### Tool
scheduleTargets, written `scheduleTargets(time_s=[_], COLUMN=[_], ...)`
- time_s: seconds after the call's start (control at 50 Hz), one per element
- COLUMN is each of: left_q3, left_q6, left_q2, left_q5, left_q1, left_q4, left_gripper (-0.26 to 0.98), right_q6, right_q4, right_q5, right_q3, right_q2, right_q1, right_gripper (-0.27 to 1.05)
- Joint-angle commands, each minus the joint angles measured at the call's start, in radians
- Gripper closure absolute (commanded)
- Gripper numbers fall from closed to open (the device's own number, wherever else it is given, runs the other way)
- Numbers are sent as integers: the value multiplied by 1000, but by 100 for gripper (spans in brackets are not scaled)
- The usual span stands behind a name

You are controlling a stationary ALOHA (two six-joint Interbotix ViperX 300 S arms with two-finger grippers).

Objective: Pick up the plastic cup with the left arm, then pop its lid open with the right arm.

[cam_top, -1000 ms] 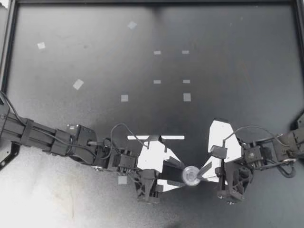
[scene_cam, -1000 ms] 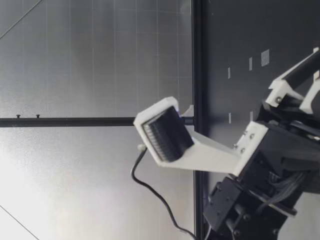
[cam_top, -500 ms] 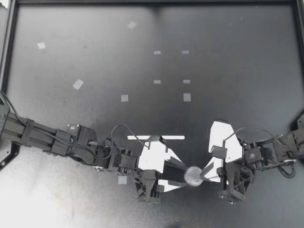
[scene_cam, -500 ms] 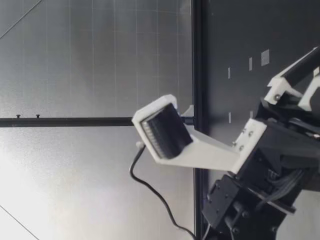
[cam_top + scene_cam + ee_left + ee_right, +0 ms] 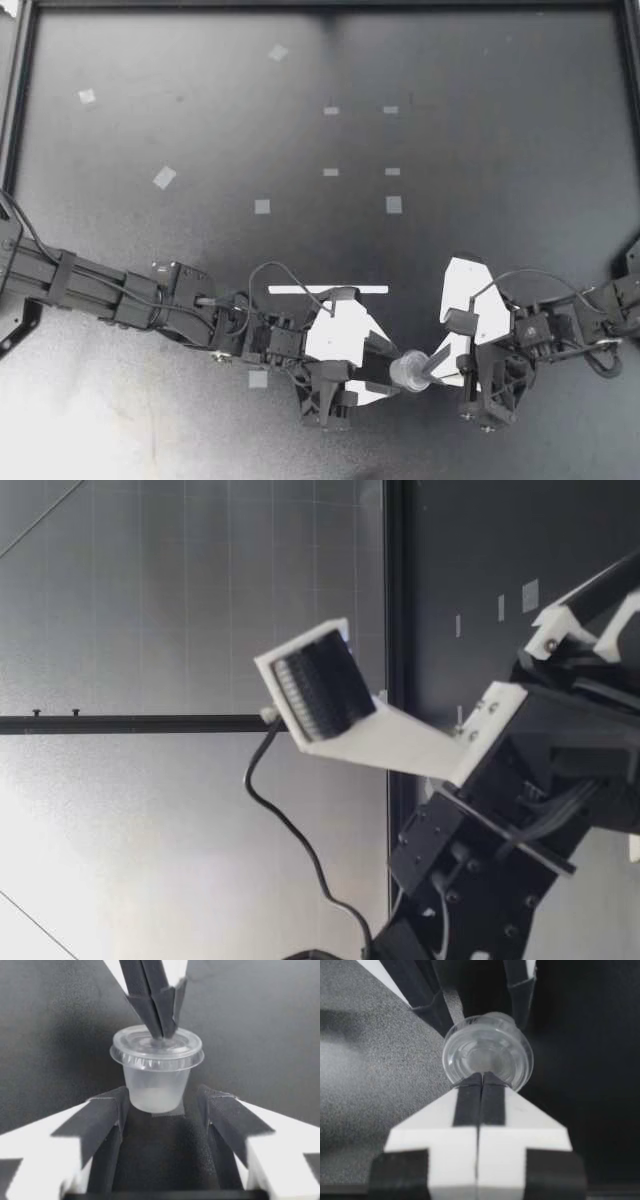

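Lidded clear plastic cup (image 5: 408, 372) sits near the front edge of the black table (image 5: 300, 60), between my two grippers and right of the table's middle. From above it appears tilted, with its lid (image 5: 156, 1049) leaning toward my right arm's side.

Left gripper (image 5: 388, 371): fingers apart, reaching in from the left with the cup's narrow base between the fingertips. The left wrist view shows one finger (image 5: 107, 1110) against the base. A thin gap shows between the cup wall and the other finger (image 5: 220, 1110), so the cup is straddled but not clamped from both sides.

Right gripper (image 5: 424, 363): fingers pressed together with no gap visible. It comes in from the right, and its joined tips touch the lid. In the right wrist view the lid faces the camera just ahead of the tips, which meet its near rim. No lid edge is pinched between them.

Surroundings: a small tape square (image 5: 258, 379) lies on the table just beside my left wrist. A white strip (image 5: 328, 289) lies just behind the left gripper. More tape squares (image 5: 393, 204) lie farther back, well apart from the cup.
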Motion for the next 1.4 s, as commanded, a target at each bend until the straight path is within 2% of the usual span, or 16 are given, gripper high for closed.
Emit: scheduleTargets(time_s=[0.0,0.2,0.58,0.7,0.82,0.94,1.0,1.08,1.14,1.2,1.28,1.32,1.38], left_q3=[-18,-20,-64,-61,-58,-29,11,103,183,268,344,365,374], left_q6=[0,-2,11,11,18,55,81,114,141,184,222,236,245], left_q2=[-20,-20,-17,-18,-26,-64,-115,-206,-262,-305,-321,-319,-313], left_q5=[-3,2,106,106,103,89,40,-133,-325,-568,-785,-862,-907], left_q1=[5,3,5,3,3,3,3,8,11,11,12,11,11], left_q4=[-2,-2,-2,0,5,5,0,-6,-31,-87,-146,-169,-186], left_gripper=[16,16,20,37,60,68,68,68,68,68,68,68,68], right_q6=[0,0,-2,0,2,6,11,43,89,149,241,298,367], right_q4=[-3,-3,-5,-5,-5,-3,-2,2,3,8,31,44,64], right_q5=[-23,-25,-25,-26,-25,-8,3,-12,-74,-183,-376,-491,-627], right_q3=[-17,-20,-20,-18,-14,5,20,41,66,103,166,199,232], right_q2=[2,15,12,-2,-34,-123,-198,-327,-426,-491,-522,-511,-480], right_q1=[5,8,9,8,9,9,9,8,8,8,8,8,8], right_gripper=[89,89,89,89,89,87,83,69,51,30,5,-1,2])
